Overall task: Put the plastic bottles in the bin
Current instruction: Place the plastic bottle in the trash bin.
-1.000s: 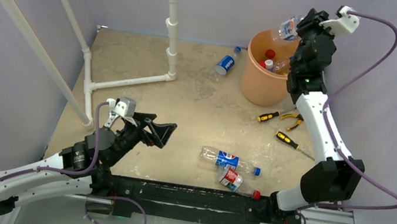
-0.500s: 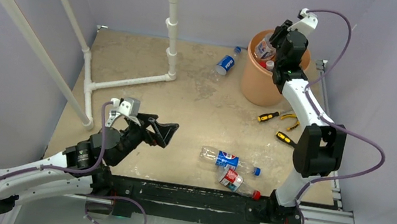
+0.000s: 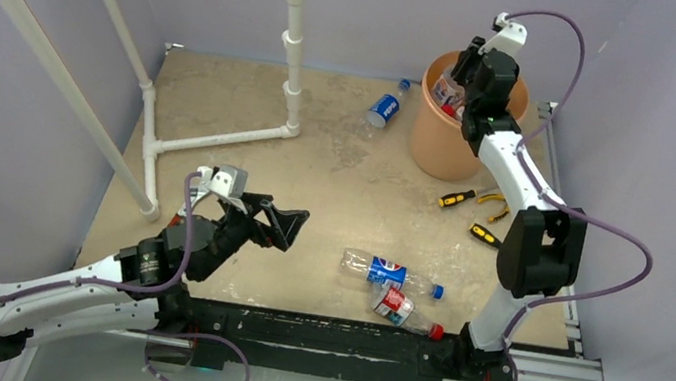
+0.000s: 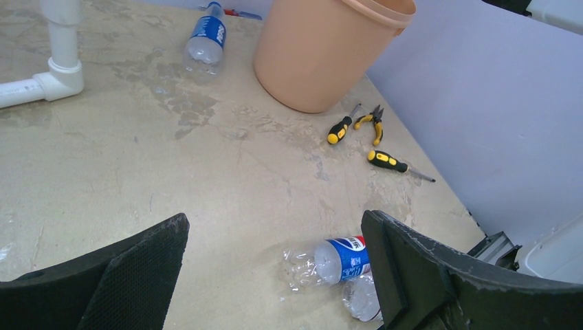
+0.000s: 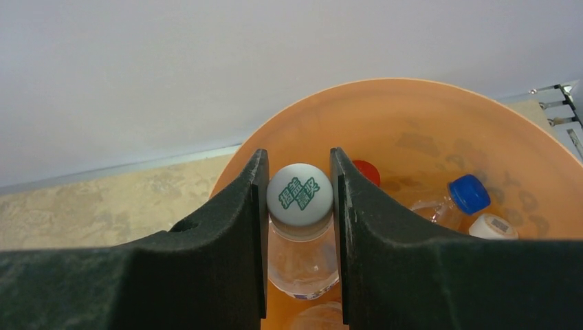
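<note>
White-capped bottle (image 5: 300, 196) hangs clamped at its cap in the right gripper (image 5: 298, 165), long axis pointing straight down from it into the orange bin (image 5: 440, 137) directly below, so opening should drop it.

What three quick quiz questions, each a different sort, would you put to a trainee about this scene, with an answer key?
1. True or false: the right gripper is shut on a white-capped bottle over the bin.
2. What colour is the label of the lone bottle lying on the table left of the bin?
3. The left gripper is: A open and empty; B shut on a bottle; C shut and empty.
Key: 1 true; 2 blue; 3 A.
</note>
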Available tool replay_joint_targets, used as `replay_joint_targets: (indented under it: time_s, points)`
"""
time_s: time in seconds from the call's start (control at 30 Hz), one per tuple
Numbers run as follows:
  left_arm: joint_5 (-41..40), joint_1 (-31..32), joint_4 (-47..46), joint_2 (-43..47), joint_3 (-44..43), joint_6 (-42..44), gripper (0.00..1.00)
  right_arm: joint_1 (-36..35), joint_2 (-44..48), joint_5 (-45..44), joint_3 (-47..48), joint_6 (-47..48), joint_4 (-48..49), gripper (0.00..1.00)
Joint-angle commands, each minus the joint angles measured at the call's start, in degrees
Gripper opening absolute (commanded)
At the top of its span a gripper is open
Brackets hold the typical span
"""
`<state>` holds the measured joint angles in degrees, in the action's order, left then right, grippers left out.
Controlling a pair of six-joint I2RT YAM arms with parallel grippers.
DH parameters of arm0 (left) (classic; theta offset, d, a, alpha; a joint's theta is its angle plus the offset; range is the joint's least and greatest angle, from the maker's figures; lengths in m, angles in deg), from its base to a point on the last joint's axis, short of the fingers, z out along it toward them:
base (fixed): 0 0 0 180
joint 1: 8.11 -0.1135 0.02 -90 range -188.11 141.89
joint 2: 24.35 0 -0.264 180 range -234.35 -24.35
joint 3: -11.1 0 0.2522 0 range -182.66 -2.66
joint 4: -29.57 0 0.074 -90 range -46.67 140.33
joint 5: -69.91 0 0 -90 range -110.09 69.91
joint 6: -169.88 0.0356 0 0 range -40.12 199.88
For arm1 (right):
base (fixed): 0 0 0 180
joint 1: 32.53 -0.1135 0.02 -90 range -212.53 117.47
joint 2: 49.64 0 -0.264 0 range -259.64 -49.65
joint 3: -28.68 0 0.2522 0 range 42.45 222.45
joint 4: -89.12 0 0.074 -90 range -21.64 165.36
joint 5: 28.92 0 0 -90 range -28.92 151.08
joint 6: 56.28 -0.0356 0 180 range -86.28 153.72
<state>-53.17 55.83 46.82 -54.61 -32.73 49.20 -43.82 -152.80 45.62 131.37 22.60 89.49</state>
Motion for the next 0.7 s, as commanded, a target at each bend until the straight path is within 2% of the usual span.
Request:
replay_joint_targets:
  time_s: [0.0, 0.67]
  points:
    - [-0.51, 0.3, -2.6, 0.48, 0.69, 0.94, 0.96, -0.99, -0.36, 0.32, -1.59, 2.16, 0.53, 0.0]
    - [0.66, 0.31, -2.18, 1.79, 1.13, 0.01, 0.96, -1.41, 3.82, -0.2, -13.02, 0.15, 0.64, 0.0]
